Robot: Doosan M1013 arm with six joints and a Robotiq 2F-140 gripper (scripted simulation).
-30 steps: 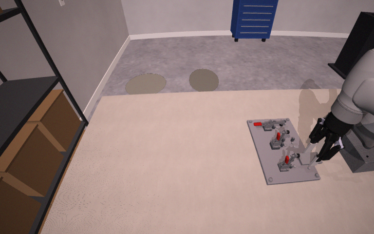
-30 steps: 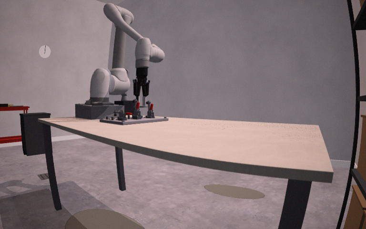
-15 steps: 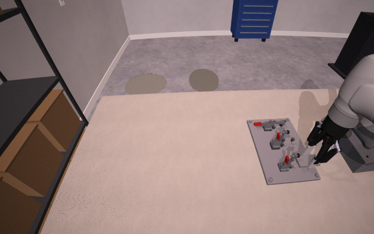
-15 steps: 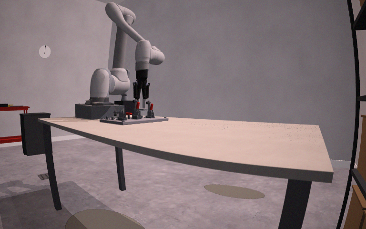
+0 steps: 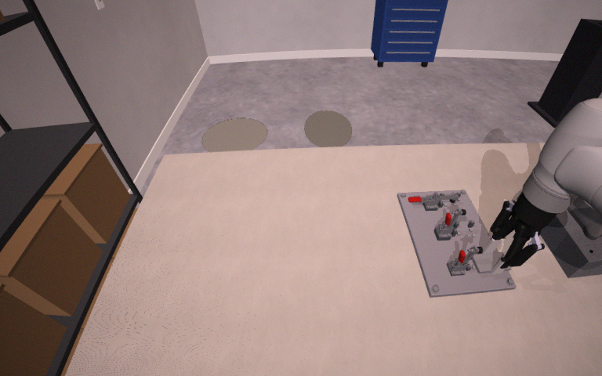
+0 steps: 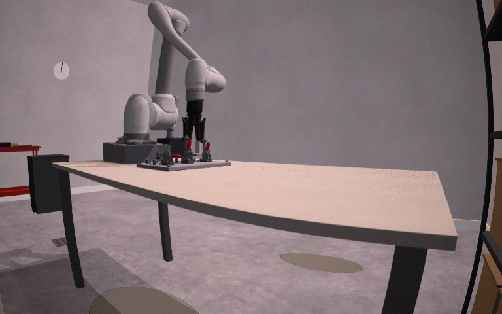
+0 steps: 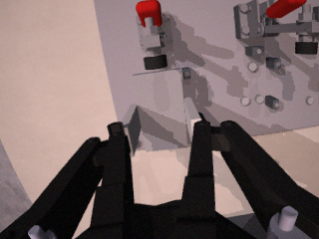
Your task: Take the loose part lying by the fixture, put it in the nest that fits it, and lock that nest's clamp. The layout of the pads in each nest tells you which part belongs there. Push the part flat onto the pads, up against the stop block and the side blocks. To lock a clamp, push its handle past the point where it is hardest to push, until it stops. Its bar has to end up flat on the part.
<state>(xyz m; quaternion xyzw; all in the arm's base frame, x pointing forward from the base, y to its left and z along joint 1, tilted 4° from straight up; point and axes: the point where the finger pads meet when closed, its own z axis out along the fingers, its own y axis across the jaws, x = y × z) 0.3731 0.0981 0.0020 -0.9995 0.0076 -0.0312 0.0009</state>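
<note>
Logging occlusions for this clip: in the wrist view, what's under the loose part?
Under the part, the fixture plate and tabletop show around it; any pads beneath are covered.

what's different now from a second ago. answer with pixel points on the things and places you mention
The gripper [image 5: 498, 250] [image 6: 194, 139] [image 7: 161, 112] has moved lower and farther over the fixture plate [image 5: 431, 265] [image 6: 170, 168] [image 7: 112, 30], carrying the gray part [image 5: 486, 264] [image 6: 200, 154] [image 7: 161, 90] toward the end clamp [image 5: 457, 267] [image 6: 206, 157] [image 7: 151, 38]. Its grip looks unchanged, nothing released. The plate and clamp handles stayed put.
</note>
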